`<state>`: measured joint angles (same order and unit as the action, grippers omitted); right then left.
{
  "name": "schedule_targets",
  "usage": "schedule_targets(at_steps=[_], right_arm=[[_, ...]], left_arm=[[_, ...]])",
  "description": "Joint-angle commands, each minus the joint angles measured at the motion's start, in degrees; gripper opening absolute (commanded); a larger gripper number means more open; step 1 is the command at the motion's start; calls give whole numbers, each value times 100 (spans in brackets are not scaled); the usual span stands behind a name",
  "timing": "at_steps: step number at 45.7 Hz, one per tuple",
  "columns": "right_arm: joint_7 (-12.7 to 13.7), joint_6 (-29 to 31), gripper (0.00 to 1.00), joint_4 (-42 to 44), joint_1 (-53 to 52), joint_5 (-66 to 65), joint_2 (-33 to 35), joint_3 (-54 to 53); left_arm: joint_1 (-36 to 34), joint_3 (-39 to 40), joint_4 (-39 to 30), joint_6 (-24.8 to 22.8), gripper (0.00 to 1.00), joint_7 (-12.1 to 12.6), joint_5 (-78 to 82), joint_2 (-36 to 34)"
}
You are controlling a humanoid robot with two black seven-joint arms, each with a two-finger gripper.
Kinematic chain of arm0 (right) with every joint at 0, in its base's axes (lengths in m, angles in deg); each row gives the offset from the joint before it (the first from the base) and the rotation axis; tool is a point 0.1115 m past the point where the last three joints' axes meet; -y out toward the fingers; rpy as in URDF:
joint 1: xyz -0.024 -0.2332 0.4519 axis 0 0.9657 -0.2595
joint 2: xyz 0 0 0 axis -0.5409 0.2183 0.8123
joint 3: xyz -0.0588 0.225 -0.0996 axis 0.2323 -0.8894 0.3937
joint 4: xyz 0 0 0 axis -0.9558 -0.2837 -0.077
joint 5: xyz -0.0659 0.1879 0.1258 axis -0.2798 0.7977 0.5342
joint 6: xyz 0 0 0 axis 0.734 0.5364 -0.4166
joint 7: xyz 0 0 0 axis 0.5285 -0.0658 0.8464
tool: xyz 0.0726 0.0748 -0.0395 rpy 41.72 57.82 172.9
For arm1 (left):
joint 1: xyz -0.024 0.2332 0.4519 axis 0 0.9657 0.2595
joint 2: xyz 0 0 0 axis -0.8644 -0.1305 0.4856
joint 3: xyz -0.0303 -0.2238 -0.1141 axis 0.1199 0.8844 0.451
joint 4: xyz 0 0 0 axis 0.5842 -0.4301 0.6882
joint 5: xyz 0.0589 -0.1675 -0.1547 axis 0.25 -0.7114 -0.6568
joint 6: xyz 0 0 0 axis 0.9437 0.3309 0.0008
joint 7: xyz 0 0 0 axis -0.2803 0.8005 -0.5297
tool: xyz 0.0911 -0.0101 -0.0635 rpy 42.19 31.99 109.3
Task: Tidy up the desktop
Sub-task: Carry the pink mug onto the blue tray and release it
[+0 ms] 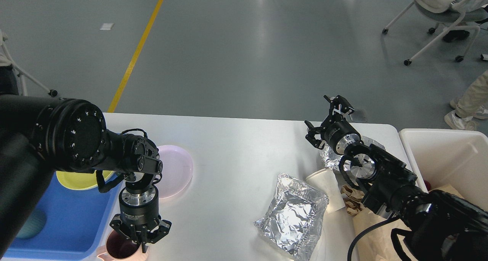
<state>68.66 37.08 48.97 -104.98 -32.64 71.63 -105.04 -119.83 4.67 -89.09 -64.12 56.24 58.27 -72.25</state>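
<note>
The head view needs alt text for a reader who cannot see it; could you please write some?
Left gripper points down at the rim of a pink ceramic cup on the white rectangular desktop, beside a blue plastic tray. Right gripper hangs open above crumpled silver foil, a white paper cup and brown paper.

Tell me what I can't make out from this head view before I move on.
- Pink cup: bottom cut off by the frame edge; the left gripper covers its right rim, so grip unclear.
- Yellow plate and blue tray: partly hidden by the left arm.
- White bin: contents mostly hidden by the right arm.
- Brown paper: partly under the right arm.
</note>
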Motion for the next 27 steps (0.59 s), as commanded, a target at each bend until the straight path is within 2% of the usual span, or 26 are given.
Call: schedule_targets(at_steps=[1, 5, 21, 27], right_arm=[[-8, 0, 100, 0, 0, 0, -3, 0], [-8, 0, 100, 0, 0, 0, 6, 0], [0, 0, 100, 0, 0, 0, -3, 0], [0, 0, 100, 0, 0, 0, 6, 0]], left_arm=[[-80, -18, -1, -214, 0, 5, 0, -9], [-352, -27, -9, -784, 0, -4, 0, -62], [-1582, -273, -106, -784, 0, -22, 0, -326], [-1794, -519, -124, -784, 0, -48, 8, -431]])
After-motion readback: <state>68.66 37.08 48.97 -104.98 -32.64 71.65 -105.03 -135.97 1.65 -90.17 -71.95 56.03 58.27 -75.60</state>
